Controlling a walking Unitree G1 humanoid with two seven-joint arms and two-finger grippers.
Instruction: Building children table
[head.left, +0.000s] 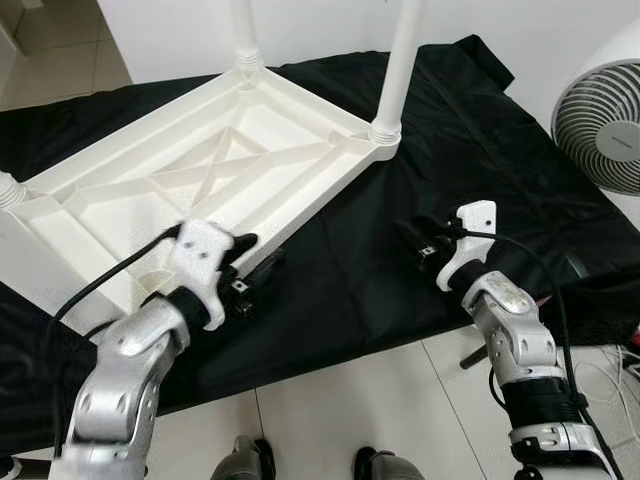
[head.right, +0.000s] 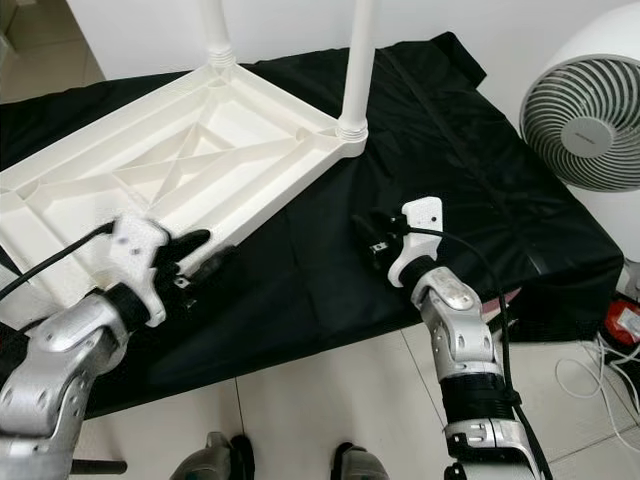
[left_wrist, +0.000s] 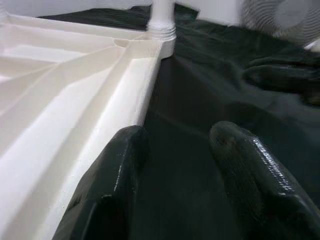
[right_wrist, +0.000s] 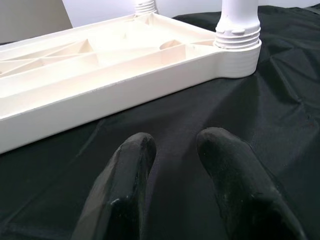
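Left end effector (head.left: 262, 262) narrowly parted, empty, beside upturned tabletop (head.left: 200, 180); could nudge it, tilting screwed-in legs (head.left: 400, 70).

A black cloth (head.left: 470, 150), creased and slightly glossy, is spread over a table standing on pale floor tiles (head.left: 330, 420) with thin dark grout lines. A plain white wall (head.left: 320, 25) rises behind it. At the robot's right stands a white round fan (head.right: 585, 125) with a spiral grille, its base just beyond the cloth's edge. White cables (head.right: 590, 375) lie on the tiles near a small red-and-white object (head.right: 625, 320) by the right edge. Lighting is even and diffuse, with soft sheen on the cloth folds.
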